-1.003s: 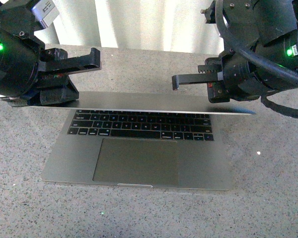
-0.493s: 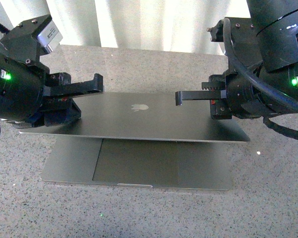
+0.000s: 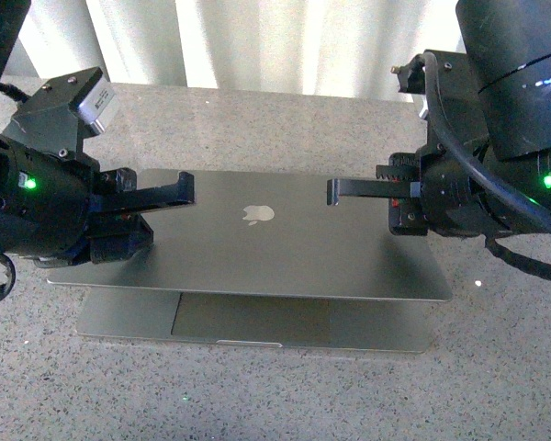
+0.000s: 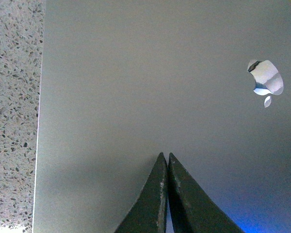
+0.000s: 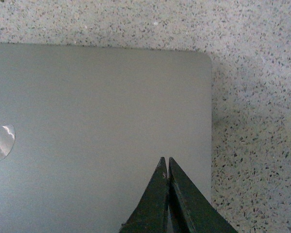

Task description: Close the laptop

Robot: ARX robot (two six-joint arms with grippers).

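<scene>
Laptop: the slim grey aluminium notebook [image 3: 285, 257] lies at the centre of the front view on the speckled grey stone table [image 3: 496, 367]. Its lid is folded far down, and the silver apple logo [image 3: 257, 214] faces up.
Lid state: not yet shut. The lid's front edge floats above the base, and a strip of palm rest and grey trackpad [image 3: 248, 326] shows beneath it at lower centre.
Left gripper: the black left gripper [image 3: 182, 190] reaches in from the left edge of the front view over the lid's left part. In the left wrist view its fingers [image 4: 155, 199] are pressed together with nothing between them.
Right gripper: the black right gripper [image 3: 335, 191] reaches in from the right edge over the lid's right part. Its fingers [image 5: 182, 204] likewise meet at the tips and hold nothing.
Contact: both tools hang close over the lid's top surface, but the pictures do not show whether either touches it.
Step in hand: by my reading, the last part of the fold, with the lid pushed down from above on both sides.
Next move: probably an even, gentle press downward by both arms until the lid meets the base. Uneven pressure could twist the thin lid, and a hard push could knock it onto the keys.
</scene>
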